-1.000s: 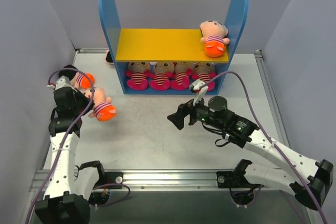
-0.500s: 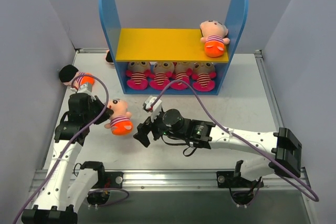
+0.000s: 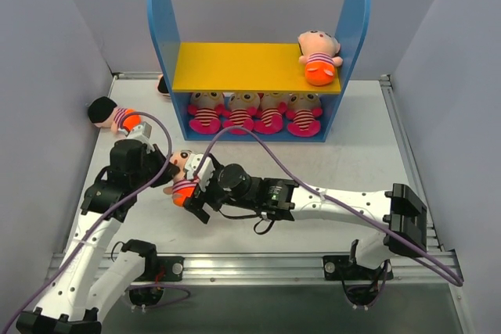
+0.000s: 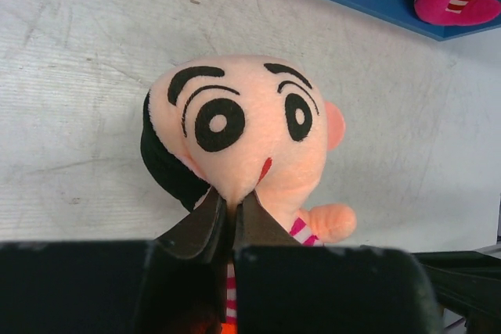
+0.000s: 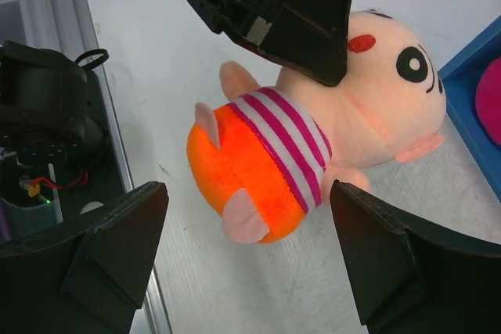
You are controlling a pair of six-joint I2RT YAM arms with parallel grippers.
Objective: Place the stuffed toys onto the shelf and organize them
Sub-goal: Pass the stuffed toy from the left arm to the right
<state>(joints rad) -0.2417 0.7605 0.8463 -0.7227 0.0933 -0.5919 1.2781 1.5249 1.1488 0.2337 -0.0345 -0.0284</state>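
A peach-headed stuffed toy (image 3: 183,174) with a striped shirt and orange bottom hangs well above the table, left of centre. My left gripper (image 4: 232,197) is shut on the plush under its face (image 4: 243,119). My right gripper (image 3: 195,199) is open, one finger on each side of the toy's orange bottom (image 5: 250,170), apart from it. The shelf (image 3: 243,66) stands at the back. On its yellow board's right end lies one orange-bottomed toy (image 3: 318,56); several magenta toys (image 3: 254,113) fill the lower level. Another orange-bottomed toy (image 3: 117,117) lies on the table at the left.
A dark object (image 3: 162,84) peeks out behind the shelf's left panel. Grey walls close in both sides of the table. An aluminium rail (image 3: 250,265) runs along the near edge. The right arm's cable (image 3: 258,142) loops over the table's middle.
My left gripper carried the toy to the right and nearer. The right arm swung left across the table and brought its open jaws around the toy's bottom.
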